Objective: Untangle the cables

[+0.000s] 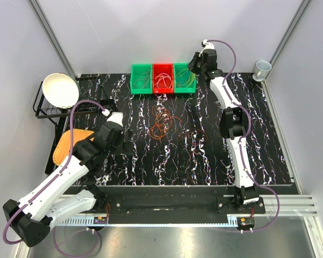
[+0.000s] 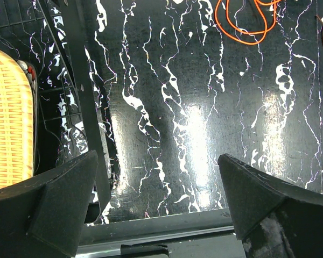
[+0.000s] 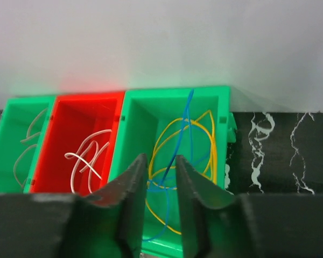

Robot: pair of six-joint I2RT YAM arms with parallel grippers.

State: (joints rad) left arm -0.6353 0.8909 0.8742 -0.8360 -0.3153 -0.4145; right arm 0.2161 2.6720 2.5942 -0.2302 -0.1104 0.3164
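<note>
Blue cable (image 3: 190, 102) should be dropped fully inside the rightmost green bin (image 3: 177, 92) at the worktop's far edge from the right gripper's (image 3: 161, 161) slightly parted jaws, the left gripper's (image 2: 157, 161) being spread wide, empty.

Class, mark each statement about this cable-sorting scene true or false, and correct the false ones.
1. The red bin stands between the left green bin and the right green bin. True.
2. The left gripper is shut on a cable. False: it is open and holds nothing.
3. The right green bin holds a yellow cable and a blue cable. True.
4. The orange cables lie in the red bin. False: they lie on the table; the red bin holds white cables.
</note>
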